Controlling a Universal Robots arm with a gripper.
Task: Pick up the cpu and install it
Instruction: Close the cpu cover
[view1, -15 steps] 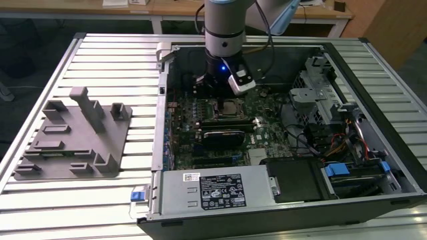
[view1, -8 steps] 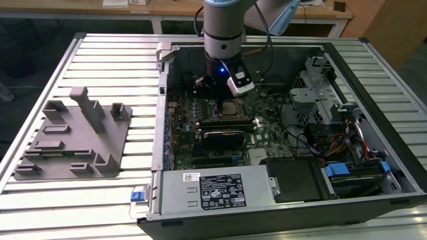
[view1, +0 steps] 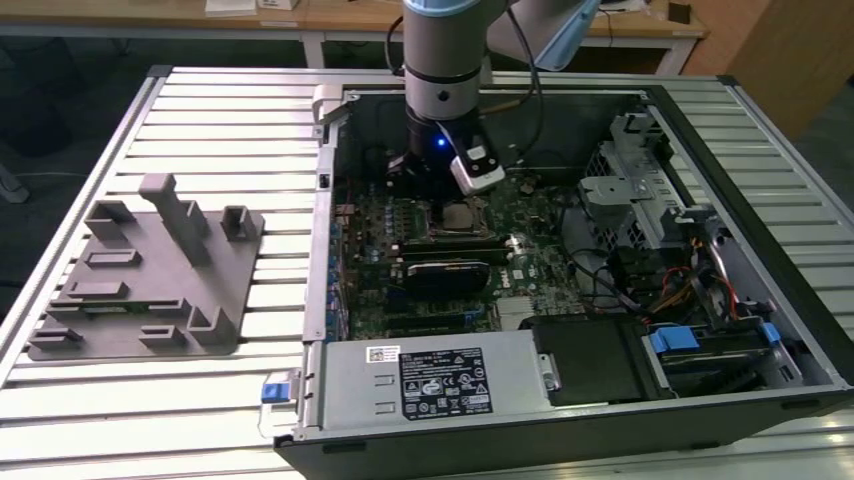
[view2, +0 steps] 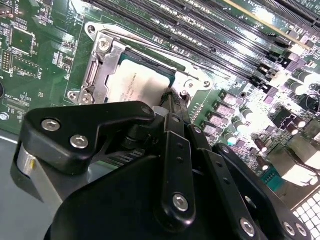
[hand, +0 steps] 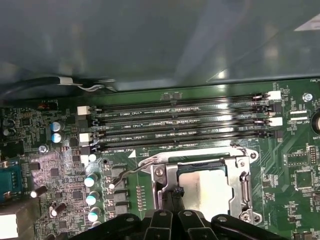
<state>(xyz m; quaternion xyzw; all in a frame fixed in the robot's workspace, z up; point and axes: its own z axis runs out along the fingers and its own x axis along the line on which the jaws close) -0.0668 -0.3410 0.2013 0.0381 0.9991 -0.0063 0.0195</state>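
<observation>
Cpu (view2: 136, 84) lies flat inside the socket (view2: 97, 67) of the motherboard (hand: 295, 170), silver top upward, with the metal frame of the socket around its edges. In the exterior view this place is a little above the middle of the frame, inside the open computer case (view1: 747, 250). The chip seems to sit level in its seat, and I judge it is placed so because the contacts below must meet the socket evenly. The gripper (view2: 172, 100) hangs straight above one edge of the chip, and its two thin fingers (hand: 172, 197) are brought together with nothing between them. The tips are at or just over the border of the cpu, and I cannot tell if they touch it. The arm stands vertical in the upper middle of the exterior view, probably because the case walls leave free way only from above. The grey fixture tray (view1: 147, 270) rests on the slatted table (view1: 227, 110) at the exterior view's left, well apart from the case. As for writing, faint dark print is on the top of the chip, small white lettering runs beside the memory slots (hand: 185, 122), and a white label (view1: 447, 385) with black print is on the power supply (view1: 360, 395) in the lower middle of the exterior view; I do not read these off
</observation>
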